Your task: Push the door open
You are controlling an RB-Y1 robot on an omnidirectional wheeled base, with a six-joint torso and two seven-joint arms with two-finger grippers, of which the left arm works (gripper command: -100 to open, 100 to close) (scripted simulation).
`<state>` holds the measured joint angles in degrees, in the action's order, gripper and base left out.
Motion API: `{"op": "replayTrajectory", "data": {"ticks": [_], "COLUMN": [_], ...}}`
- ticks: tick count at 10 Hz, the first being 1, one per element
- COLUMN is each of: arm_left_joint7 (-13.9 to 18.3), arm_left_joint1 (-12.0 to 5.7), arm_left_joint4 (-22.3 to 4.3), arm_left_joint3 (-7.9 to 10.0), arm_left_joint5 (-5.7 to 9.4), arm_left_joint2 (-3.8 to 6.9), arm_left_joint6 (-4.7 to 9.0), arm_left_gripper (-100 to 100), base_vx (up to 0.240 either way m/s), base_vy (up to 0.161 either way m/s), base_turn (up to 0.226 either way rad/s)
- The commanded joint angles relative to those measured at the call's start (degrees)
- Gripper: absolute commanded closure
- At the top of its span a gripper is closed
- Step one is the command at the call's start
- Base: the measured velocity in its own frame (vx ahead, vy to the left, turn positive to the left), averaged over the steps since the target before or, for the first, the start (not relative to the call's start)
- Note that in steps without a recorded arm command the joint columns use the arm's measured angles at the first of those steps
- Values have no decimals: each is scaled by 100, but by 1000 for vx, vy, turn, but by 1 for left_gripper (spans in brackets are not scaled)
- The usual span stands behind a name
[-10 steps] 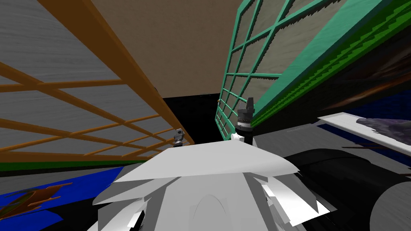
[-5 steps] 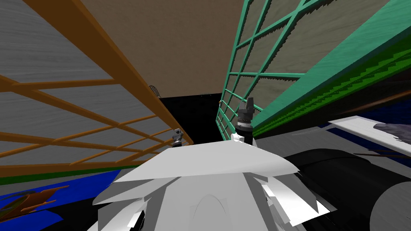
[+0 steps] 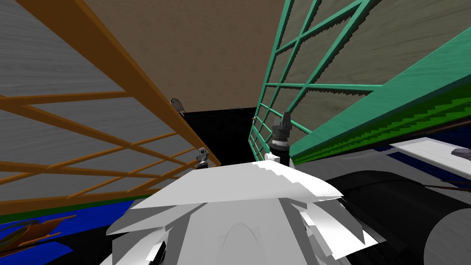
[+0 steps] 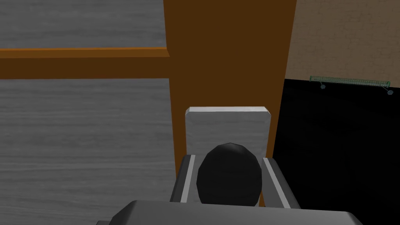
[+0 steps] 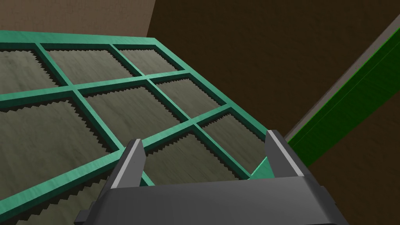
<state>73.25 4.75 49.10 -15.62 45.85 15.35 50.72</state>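
An orange-framed door (image 3: 92, 119) with grey panes stands on my left, its edge stile (image 4: 226, 50) close in the left wrist view. A grey plate (image 4: 227, 123) on that stile carries a black round knob (image 4: 229, 179). My left gripper (image 4: 229, 158) is shut on the knob, one finger pressing each side; the head view shows it (image 3: 202, 154) at the door's near edge. A green-framed door (image 3: 322, 87) with panes stands on my right. My right gripper (image 5: 204, 140) is open, held up beside that green lattice (image 5: 78, 113), gripping nothing; it (image 3: 286, 117) rises above my chest.
A black area (image 3: 225, 133) lies between the two doors under a brown wall (image 3: 207, 55). A small mesh object stands in the background beyond the orange door. A blue patterned floor patch (image 3: 46, 225) lies at my left, a white slab (image 3: 427, 154) at my right.
The whole head view has shifted: both door frames loom larger and splay wider as I move forward. The distant mesh object beyond the orange door has come into view. Both grippers keep their poses.
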Motion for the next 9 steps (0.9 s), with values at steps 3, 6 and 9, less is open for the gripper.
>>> {"op": "replayTrajectory", "data": {"ticks": [3, 6, 9], "arm_left_joint7": [-109, -187, -259], "arm_left_joint1": [-60, -110, -156], "arm_left_joint4": [-107, -188, -263], "arm_left_joint3": [299, 488, 664], "arm_left_joint5": [110, 180, 245], "arm_left_joint2": [-29, -101, -167], "arm_left_joint6": [38, 35, 32], "arm_left_gripper": [100, 100, 100], "base_vx": [137, 148, 185], "base_vy": [-19, -11, -25], "base_turn": [45, 37, 51]}}
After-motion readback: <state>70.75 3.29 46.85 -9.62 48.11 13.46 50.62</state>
